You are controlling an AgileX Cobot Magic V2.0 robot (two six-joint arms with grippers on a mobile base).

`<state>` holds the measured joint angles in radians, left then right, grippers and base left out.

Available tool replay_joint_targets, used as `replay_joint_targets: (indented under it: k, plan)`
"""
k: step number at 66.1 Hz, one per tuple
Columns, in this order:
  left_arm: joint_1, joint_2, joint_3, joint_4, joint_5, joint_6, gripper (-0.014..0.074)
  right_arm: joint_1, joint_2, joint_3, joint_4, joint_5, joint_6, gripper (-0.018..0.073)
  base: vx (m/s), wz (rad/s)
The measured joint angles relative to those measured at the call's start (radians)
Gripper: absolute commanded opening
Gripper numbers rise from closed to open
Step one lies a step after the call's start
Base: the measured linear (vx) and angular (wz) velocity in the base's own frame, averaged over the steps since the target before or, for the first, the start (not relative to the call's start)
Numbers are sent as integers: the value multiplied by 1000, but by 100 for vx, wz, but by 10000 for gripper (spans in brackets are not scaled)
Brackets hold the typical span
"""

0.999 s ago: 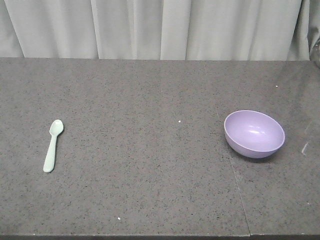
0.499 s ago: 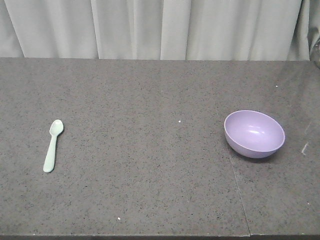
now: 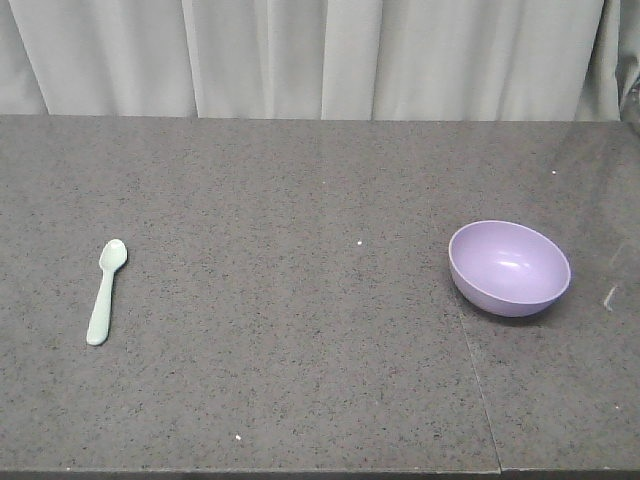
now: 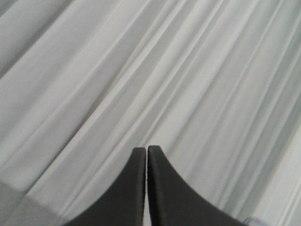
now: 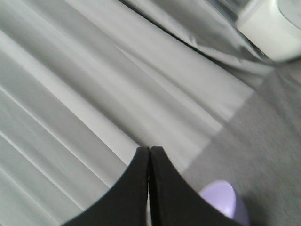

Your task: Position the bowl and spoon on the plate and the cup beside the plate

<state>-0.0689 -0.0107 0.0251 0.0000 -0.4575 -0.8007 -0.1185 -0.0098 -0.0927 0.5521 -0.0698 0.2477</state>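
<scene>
On the gray speckled table (image 3: 300, 190), the purple bowl (image 3: 509, 266) is sitting upright at about 3 o'clock from the middle of the top, with its open side tilting a little toward the camera. The green spoon (image 3: 105, 291) is lying flat at about 9 o'clock, well apart from the bowl. Its scoop is pointing toward 12 o'clock and its handle toward 6 o'clock, leaning slightly to the left. Nothing is touching either of them. A pale curtain (image 3: 320, 55) is hanging behind the far edge of the table.

In the left wrist view, the left gripper (image 4: 146, 149) is pointing at the curtain folds. Its two dark fingers (image 4: 134, 188) are pressing together, with only a thin line between them, and they are gripping nothing.

In the right wrist view, the right gripper (image 5: 149, 149) is looking the same: the fingers (image 5: 167, 193) are closing fully against each other and are carrying nothing. A part of the bowl (image 5: 223, 202) is showing at about 5 o'clock from the fingertips, down on the table and apart from them. At 2 o'clock in this view a white rounded object (image 5: 275, 26) is appearing, too blurred for me to tell what it is.
</scene>
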Motion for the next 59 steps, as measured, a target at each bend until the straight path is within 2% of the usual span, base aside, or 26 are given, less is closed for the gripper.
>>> replay_joint_targets:
  k: [9,16,22,27,34,38,47,53,59]
  plan:
    - [0,0,0,0,-167,-151,-7,0,40,-192,-172,15,-33,-6,0,0]
    - [0,-1,-16,41,-168,-217,-7,0,133,-345,-302,98,-39,-6,0,0]
    - [0,-1,-103,137,-51,-236,-7,0,226,-458,-367,163,-40,-4,0,0]
    - [0,-1,-205,246,80,-242,-7,0,298,-531,-406,206,-59,-2,0,0]
    - [0,-1,-352,393,292,-245,-7,0,386,-598,-433,254,-136,1,0,0]
    - [0,-1,-415,434,392,-245,-7,0,430,-611,-437,258,-183,3,0,0]
    - [-2,45,-526,446,591,-245,-7,0,483,-614,-442,249,-220,5,0,0]
    - [-19,120,-557,395,661,-224,-7,0,492,-614,-442,228,-223,5,0,0]
    - [-46,197,-568,318,679,-155,-7,0,492,-614,-444,207,-223,6,0,0]
